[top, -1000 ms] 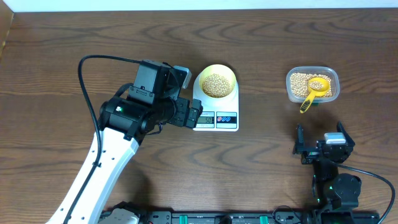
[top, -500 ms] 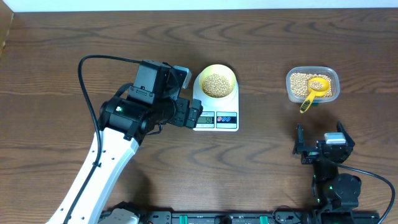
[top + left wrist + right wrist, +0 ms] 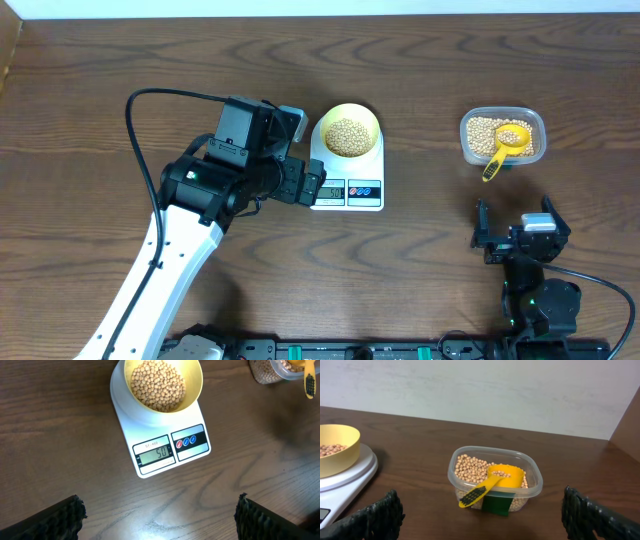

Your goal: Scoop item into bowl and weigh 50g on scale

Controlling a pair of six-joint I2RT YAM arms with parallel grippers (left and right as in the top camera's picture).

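The pale yellow bowl (image 3: pixel 372 120) sits on the white scale (image 3: pixel 375 197), holding a heap of tan beans (image 3: pixel 347 136). In the left wrist view the bowl (image 3: pixel 193 395) and its beans (image 3: pixel 157 385) are at the top, and the scale (image 3: pixel 200 450) shows 50. My left gripper (image 3: pixel 301 185) hovers open just left of the scale's front and holds nothing; in its own view the left gripper (image 3: pixel 160 510) spans bare wood. My right gripper (image 3: pixel 514 207) stands open near the front right, empty, and the right gripper (image 3: pixel 481 515) faces the tub from a short way off.
A clear plastic tub (image 3: pixel 535 125) of beans stands at the right with a bright yellow scoop (image 3: pixel 508 141) resting in it, handle over the near rim. The right wrist view shows the tub (image 3: pixel 534 485), the scoop (image 3: pixel 502 476) and a green label on its front.
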